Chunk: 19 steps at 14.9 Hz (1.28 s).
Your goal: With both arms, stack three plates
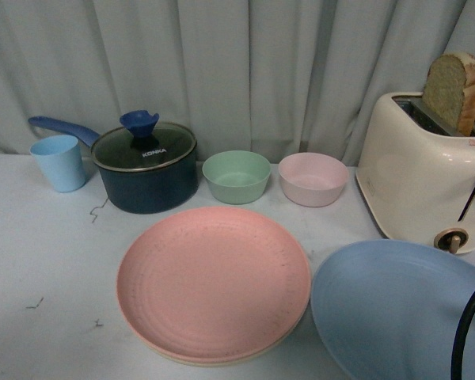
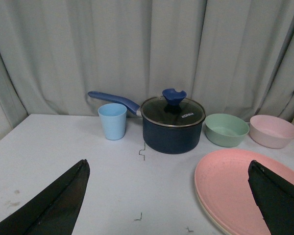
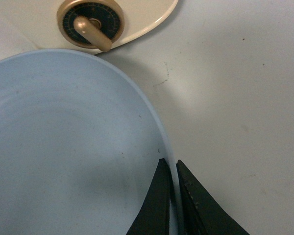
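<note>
Pink plate (image 1: 214, 281) sits on the bench (image 1: 32, 261) in the front view, on top of the beige plate (image 1: 214, 362); only a sliver of beige rim shows under its near edge. Blue plate (image 1: 396, 309) is just right of the pink plate, rims near each other, not stacked yet. Can't tell if it lies flat or tipped. Toaster (image 1: 423, 174) stands right of and behind the pink plate, close to the blue plate's far rim. Black cable (image 1: 461, 332) crosses the blue plate's right side. Neither pincer shows here.

Left wrist view: left pincer (image 2: 167, 164) is wide apart and holds nothing. It hangs left of the pink plate, with one finger (image 2: 279, 196) only overlapping that plate in the view.

Right wrist view: right pincer (image 3: 174, 196) is clamped on the blue plate's rim, one finger inside and one outside. The knob (image 3: 90, 24) on the toaster sits right by the plate's edge.

Risks, my read:
- An edge-only grip on a wide plate means it can pivot or slip out once lifted.
- The sagging free edge could catch the pink plate's rim and shove the stack instead of clearing it.
- A swing with too little clearance could clip the toaster.
- The left pincer is clear of the drop zone now, but could get in the way if it moved in.
- An off-centre release leaves the plate tilted on the stack.
</note>
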Available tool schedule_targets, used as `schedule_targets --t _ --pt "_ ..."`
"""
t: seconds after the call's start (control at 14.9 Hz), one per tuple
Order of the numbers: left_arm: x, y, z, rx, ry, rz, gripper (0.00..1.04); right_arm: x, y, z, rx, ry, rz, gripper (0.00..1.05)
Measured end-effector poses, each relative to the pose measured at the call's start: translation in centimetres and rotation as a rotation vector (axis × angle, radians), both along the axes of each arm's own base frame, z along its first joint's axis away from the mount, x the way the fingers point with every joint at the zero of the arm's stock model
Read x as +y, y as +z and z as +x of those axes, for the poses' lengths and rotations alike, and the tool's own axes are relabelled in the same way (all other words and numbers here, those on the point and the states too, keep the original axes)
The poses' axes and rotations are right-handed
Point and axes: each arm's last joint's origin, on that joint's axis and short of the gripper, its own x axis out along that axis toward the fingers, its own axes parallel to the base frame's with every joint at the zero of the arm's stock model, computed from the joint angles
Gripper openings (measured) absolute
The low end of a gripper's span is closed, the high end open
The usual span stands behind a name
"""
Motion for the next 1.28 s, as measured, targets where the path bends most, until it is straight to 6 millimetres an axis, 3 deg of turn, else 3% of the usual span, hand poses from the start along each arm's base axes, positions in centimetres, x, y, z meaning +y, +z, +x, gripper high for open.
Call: schedule_targets --t 0.13,0.2,0.27,0.34,0.47,0.81,1.08,1.28 --pt "0.0 0.0 0.0 0.0 0.0 0.0 0.98 -0.4 0.8 -1.2 -0.022 0.011 0.022 0.03" --pt "0.0 0.0 0.0 0.0 0.0 0.0 0.98 -1.6 1.9 -3.0 -0.033 -0.022 0.022 0.03" --pt "0.0 0.0 0.0 0.0 0.0 0.0 0.98 -2.3 4.7 -4.8 -0.067 -0.007 0.044 0.03" --pt "0.0 0.0 0.0 0.0 0.0 0.0 0.98 -0.8 8.0 -4.8 -0.168 0.066 0.074 0.03" --pt "0.0 0.0 0.0 0.0 0.0 0.0 0.98 0.7 9.4 -3.8 -0.221 0.107 0.111 0.03" --pt "0.0 0.0 0.0 0.0 0.0 0.0 0.98 7.3 8.6 1.1 -0.19 0.202 0.239 0.03" --pt "0.0 0.0 0.0 0.0 0.0 0.0 0.98 13.1 7.4 4.4 -0.117 0.253 0.238 0.03" --pt "0.0 0.0 0.0 0.0 0.0 0.0 0.98 14.8 6.3 5.2 -0.084 0.234 0.196 0.03"
